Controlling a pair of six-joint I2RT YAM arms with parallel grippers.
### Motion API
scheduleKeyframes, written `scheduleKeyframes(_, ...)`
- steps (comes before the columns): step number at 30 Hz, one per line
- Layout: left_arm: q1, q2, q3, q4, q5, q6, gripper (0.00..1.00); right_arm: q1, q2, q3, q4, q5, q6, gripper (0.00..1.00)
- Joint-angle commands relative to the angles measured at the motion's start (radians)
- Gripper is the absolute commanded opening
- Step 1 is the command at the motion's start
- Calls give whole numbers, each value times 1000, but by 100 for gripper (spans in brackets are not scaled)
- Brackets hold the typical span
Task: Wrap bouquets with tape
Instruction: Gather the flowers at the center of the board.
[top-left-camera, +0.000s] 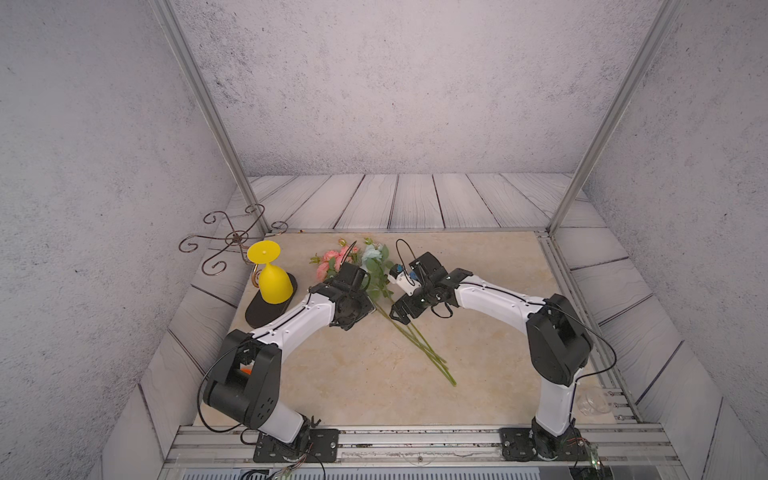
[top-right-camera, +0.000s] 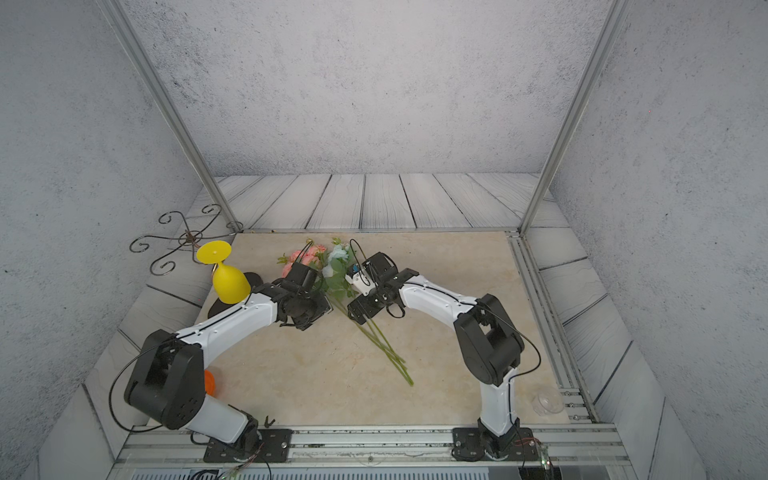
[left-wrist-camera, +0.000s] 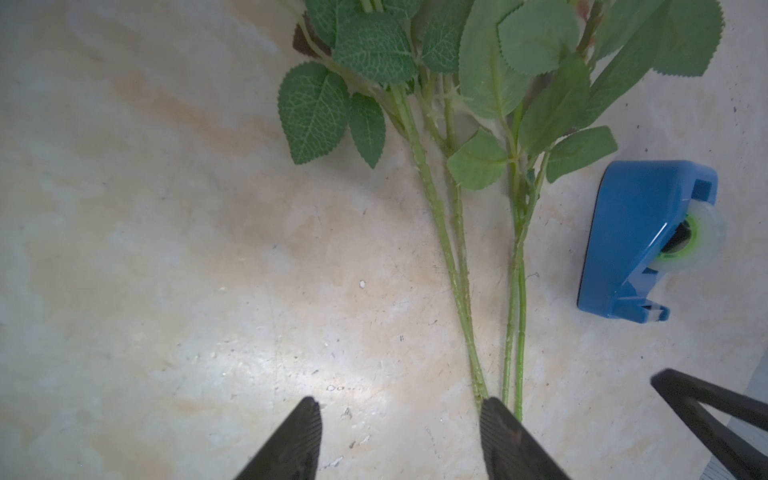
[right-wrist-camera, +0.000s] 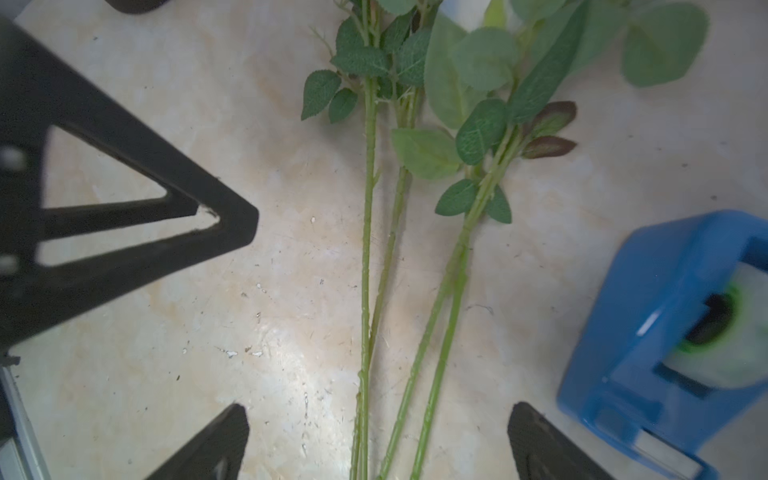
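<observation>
Judging by how things lie, this is the opening step: the stems must be gathered before they can be bound, and no tape is on them yet.

Nearest the robot, the stems' (top-left-camera: 428, 353) cut ends lie on the table (top-left-camera: 357, 399), splayed a little. Further up the stems, both arms bend in from either side, wrists pitched down over the bare stretch below the leaves.

The right gripper (right-wrist-camera: 379, 407) straddles the stems. Its fingers are spread wide, with the stems between them and nothing pinched. The left gripper (left-wrist-camera: 399, 405) sits to the stems' left, fingers parted over bare table. One fingertip (left-wrist-camera: 507, 440) lies over the stems; whether it touches them I cannot tell.

To the stems' right, level with the lowest leaves and clear of them, rests the tape (left-wrist-camera: 640, 241). Beyond, the bouquet (top-right-camera: 338, 274) ends in pink and pale blooms (top-left-camera: 324, 270).

Next, I judge, one gripper must pinch the stems together and lift them, leaving the other free to fetch the tape end.
</observation>
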Motion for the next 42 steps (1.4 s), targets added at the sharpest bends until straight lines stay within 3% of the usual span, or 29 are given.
scheduleKeyframes(1, 18, 1, 17, -50, -7, 47, 66, 4, 101, 59, -11, 27, 4, 99)
scheduleKeyframes(7, 37, -30, -14, -66, 12, 70, 66, 10, 286, 213, -104, 78, -13, 99)
scheduleKeyframes(15, 41, -80, -77, -26, 57, 45, 65, 11, 391, 312, -128, 119, -30, 98)
scheduleKeyframes(30, 67, -114, -89, -49, 66, 64, 64, 34, 454, 352, -147, 150, -75, 64)
scheduleKeyframes(39, 79, -124, -97, -44, 73, 72, 64, 35, 406, 294, -160, 154, -135, 17)
scheduleKeyframes(42, 79, -118, -88, -41, 77, 78, 64, 30, 386, 266, -185, 135, -167, 17)
